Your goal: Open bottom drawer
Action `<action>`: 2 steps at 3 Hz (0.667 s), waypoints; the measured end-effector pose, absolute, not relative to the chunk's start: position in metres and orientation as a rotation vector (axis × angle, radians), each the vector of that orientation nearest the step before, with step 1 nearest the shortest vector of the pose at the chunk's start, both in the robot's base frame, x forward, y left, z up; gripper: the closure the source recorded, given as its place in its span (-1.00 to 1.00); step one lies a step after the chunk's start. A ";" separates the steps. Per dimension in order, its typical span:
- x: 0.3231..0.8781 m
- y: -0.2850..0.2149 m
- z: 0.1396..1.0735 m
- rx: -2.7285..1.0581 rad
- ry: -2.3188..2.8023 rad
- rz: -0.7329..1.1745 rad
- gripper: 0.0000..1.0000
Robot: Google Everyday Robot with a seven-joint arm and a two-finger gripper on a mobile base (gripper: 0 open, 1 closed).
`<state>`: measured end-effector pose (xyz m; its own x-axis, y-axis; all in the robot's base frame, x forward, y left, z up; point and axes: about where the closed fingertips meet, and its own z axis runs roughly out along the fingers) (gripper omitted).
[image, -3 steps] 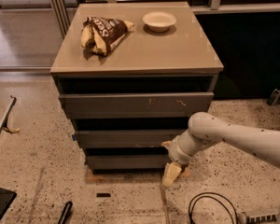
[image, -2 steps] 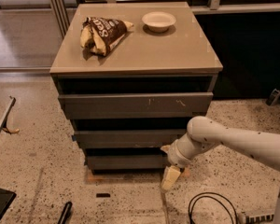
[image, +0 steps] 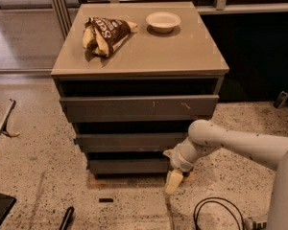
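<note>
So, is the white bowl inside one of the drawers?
No, the bowl sits on the cabinet top, while the gripper is down by the right end of the bottom drawer.

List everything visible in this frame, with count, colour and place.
drawer cabinet: 1, dark grey with a tan top, centre
top drawer: 1, dark grey with pale scratches, highest front
middle drawer: 1, dark grey, blue bit at its left edge, below the top one
bottom drawer: 1, plain dark grey, lowest, near the floor
snack bag: 1, brown, cabinet top, left
bowl: 1, cream, cabinet top, back right
cable: 1, black, floor, lower right
arm: 1, white, reaching in from the right
gripper: 1, cream, pointing down by the bottom drawer's right end
</note>
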<state>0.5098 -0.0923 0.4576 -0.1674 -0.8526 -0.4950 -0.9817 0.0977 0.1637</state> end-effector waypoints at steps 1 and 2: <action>0.525 -0.097 0.413 -1.864 2.128 0.727 -1.00; 0.542 -0.106 0.351 -1.851 2.179 0.828 -1.00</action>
